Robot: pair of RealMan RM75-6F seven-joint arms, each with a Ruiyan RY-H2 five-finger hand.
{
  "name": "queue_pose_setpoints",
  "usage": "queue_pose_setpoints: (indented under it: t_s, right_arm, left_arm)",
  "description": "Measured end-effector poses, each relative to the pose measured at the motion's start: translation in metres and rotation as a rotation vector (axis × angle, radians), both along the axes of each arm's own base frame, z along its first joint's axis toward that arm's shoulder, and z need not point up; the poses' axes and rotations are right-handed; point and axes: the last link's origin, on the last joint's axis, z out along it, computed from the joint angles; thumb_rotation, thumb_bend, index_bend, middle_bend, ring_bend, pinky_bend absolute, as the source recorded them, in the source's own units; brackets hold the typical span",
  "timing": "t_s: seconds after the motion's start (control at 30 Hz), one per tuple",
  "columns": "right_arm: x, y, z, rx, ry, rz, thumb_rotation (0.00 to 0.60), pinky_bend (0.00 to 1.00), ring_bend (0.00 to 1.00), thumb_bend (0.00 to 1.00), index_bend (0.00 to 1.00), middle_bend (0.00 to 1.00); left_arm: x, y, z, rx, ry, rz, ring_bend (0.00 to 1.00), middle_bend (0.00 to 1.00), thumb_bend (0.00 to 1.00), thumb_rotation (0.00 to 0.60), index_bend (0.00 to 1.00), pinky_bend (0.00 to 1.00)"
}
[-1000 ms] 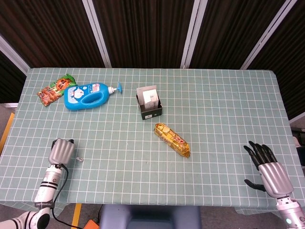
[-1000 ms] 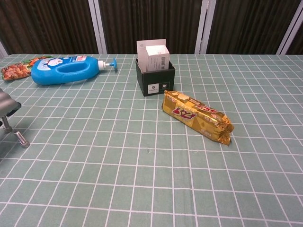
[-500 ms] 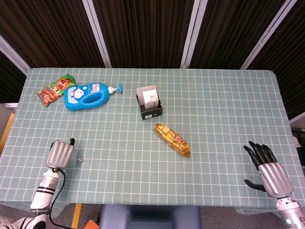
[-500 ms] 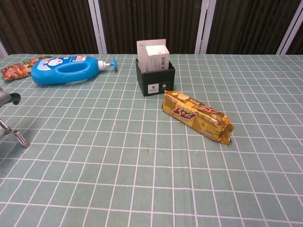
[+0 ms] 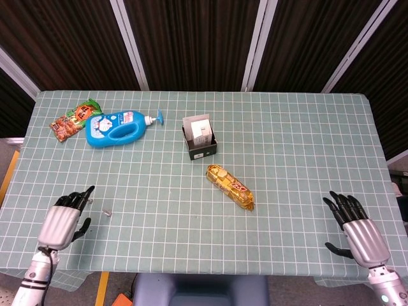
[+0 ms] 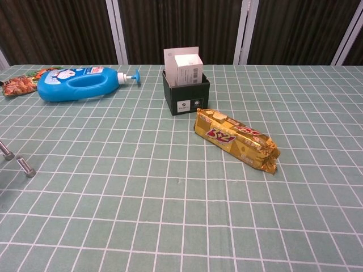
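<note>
Near the front left edge of the green checked tablecloth point(image 5: 293, 146), the left hand point(image 5: 62, 220) hovers palm down above the table with its dark fingers point(image 5: 81, 196) spread and extended, holding nothing. Just beyond and to the right of its fingertips lie two small silver metal bolts: one short bolt point(image 5: 107, 211) and a second short bolt point(image 5: 88, 200) that sits nearer the fingertips; that one does not touch them. In the chest view both show at the left edge, as the short bolt point(image 6: 26, 168) and the second short bolt point(image 6: 5, 150). Well ahead of the left hand, near the far edge, a blue plastic pump bottle point(image 5: 118, 127) lies on its side, with an orange snack packet point(image 5: 72, 119) just beside its base. Near the front right edge, the right hand point(image 5: 356, 228) hovers palm down above the table with fingers spread, empty. Well apart from it, toward the table centre, lies a long gold foil biscuit pack point(image 5: 230, 187), and beyond that a black open box holding white cartons point(image 5: 200, 138).
</note>
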Motion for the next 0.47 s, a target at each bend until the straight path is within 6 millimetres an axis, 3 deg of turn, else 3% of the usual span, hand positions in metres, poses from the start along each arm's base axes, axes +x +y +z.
queue_pose_setpoints:
  t_s: [0.23, 0.33, 0.47]
  right_arm:
    - [0.002, 0.004, -0.003, 0.023, 0.003, 0.012, 0.600, 0.00, 0.00, 0.15, 0.00, 0.00]
    - [0.003, 0.005, -0.001, 0.017, -0.001, 0.013, 0.600, 0.00, 0.00, 0.15, 0.00, 0.00]
    - [0.001, 0.004, 0.001, 0.012, -0.001, 0.005, 0.600, 0.00, 0.00, 0.15, 0.00, 0.00]
  left_arm:
    - [-0.014, -0.022, 0.020, -0.074, -0.440, 0.044, 0.00, 0.00, 0.41, 0.600, 0.00, 0.11]
    - [-0.019, -0.028, 0.025, -0.095, -0.495, 0.061, 0.00, 0.00, 0.41, 0.600, 0.00, 0.11]
    - [-0.024, -0.035, 0.030, -0.094, -0.434, 0.068, 0.00, 0.00, 0.41, 0.600, 0.00, 0.11]
